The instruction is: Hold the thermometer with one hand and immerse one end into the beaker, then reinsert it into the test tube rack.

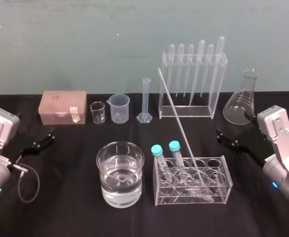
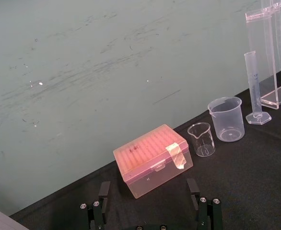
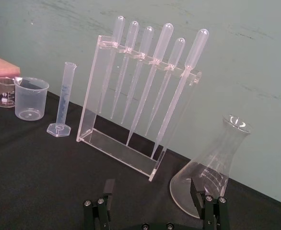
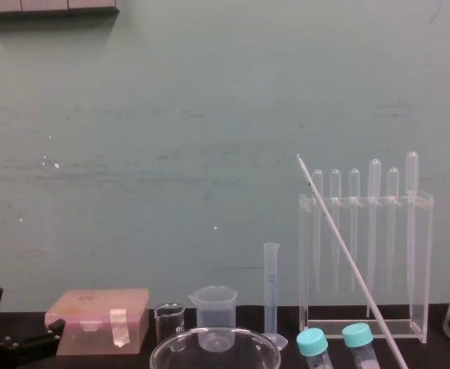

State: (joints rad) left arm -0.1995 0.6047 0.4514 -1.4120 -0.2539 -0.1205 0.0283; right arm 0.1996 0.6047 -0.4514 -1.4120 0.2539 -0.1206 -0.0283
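Two flanks: left pincer point(image 1: 48, 138), right pincer point(image 1: 221, 138), well apart from beaker point(image 1: 120, 196).

My worktop point(image 1: 65, 212) wears matt black cloth. The beaker point(image 1: 120, 174) is smooth, glossy clear glass; the thermometer point(image 1: 176, 118) a thin, glassy rod. The box point(image 1: 60, 104) is frosted pink plastic. My left tool point(image 1: 52, 136) and right tool point(image 1: 219, 135) look matt black.

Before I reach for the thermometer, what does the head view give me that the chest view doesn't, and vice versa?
Head view alone: where the thermometer stands in the test tube rack, and the water inside the beaker. Chest view alone: a side look at the thermometer's tip, higher than the top bar of the pipette stand. Both: its lean, the blue-capped tubes, the pink box. The left gripper and right gripper sit parked at the sides, jaws open.
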